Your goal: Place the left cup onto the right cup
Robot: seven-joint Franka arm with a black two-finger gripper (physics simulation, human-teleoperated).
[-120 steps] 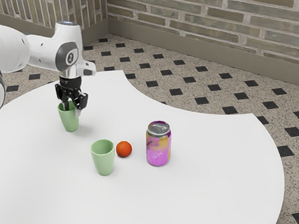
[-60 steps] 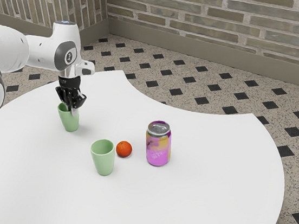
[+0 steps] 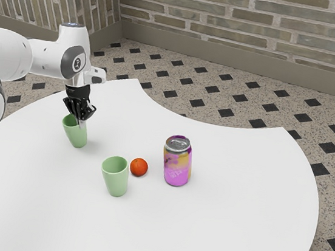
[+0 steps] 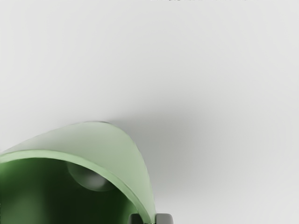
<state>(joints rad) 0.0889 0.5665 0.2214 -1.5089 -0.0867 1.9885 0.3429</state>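
Note:
The left green cup [image 3: 75,132] stands near the table's edge at the exterior view's left. My gripper [image 3: 79,114] comes down on its rim, shut on the cup's wall, one finger inside and one outside. The cup looks slightly tilted and barely off the table. In the wrist view the cup [image 4: 88,154] is large just under my hand, with its rim running between the dark fingertips [image 4: 163,218]. The right green cup [image 3: 115,176] stands upright, apart from my gripper, toward the table's front.
A small orange ball [image 3: 139,167] lies just beside the right cup. A pink and yellow can [image 3: 177,160] stands upright further to the exterior view's right. The round white table [image 3: 229,219] has wide bare room beyond the can.
My fingers, open around the cup's rim a second ago, have shut on its wall. The cup has since shifted slightly up and toward the exterior view's left with my hand.

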